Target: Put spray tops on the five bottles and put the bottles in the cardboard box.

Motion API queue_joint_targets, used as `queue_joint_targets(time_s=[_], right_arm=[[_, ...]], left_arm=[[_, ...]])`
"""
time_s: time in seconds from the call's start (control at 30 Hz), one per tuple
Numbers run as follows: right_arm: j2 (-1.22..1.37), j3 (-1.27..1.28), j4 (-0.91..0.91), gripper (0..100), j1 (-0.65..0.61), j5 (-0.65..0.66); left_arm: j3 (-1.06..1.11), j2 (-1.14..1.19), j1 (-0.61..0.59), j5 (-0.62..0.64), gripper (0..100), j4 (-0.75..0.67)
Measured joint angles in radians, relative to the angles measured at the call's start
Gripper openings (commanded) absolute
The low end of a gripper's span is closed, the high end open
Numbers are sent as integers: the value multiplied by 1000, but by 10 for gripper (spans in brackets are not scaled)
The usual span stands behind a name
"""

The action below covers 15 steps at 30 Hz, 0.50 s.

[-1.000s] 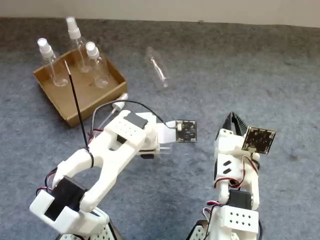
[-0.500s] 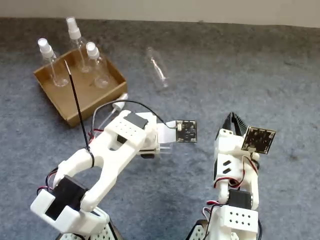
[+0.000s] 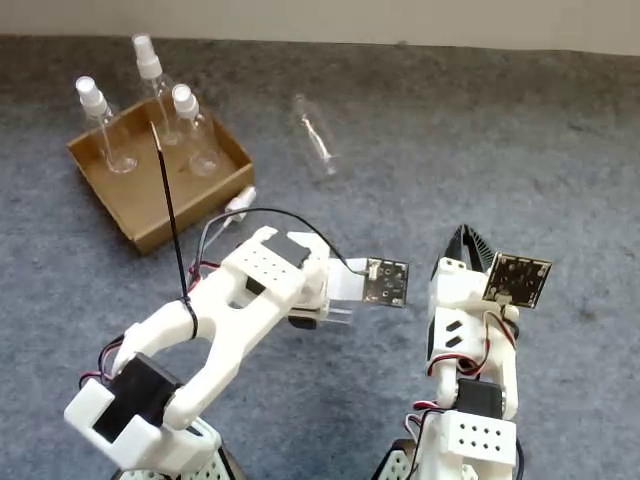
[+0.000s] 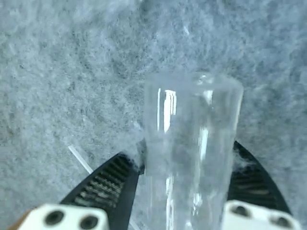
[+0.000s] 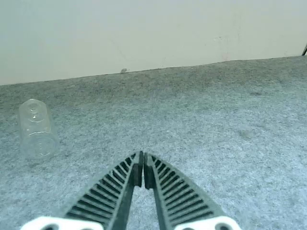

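In the left wrist view, my left gripper is open around a clear bottle with no top, just above the grey carpet. From above, that gripper sits at mid-table, in front of the cardboard box. Three bottles with spray tops stand in the box. Another clear bottle without a top lies on the carpet behind, also seen as the bottle lying on its side. A white spray top lies beside the box's near corner. My right gripper is shut and empty, pointing away from its base.
A thin black rod sticks up from the left arm toward the box. A pale wall borders the carpet's far edge. Open carpet spreads to the right of the lying bottle.
My left arm has shifted right and nearer the front with the bottle in its jaws. The spray top beside the box is more exposed. The right arm has not moved.
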Motion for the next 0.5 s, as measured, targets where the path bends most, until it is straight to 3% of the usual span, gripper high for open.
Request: queue_joint_targets(time_s=[0.1, 0.5], right_arm=[[0, 0, 0, 5, 0, 0], [0, 0, 0, 5, 0, 0]], left_arm=[[0, 0, 2, 0, 411, 0], [-2, -38, 0, 0, 358, 0]])
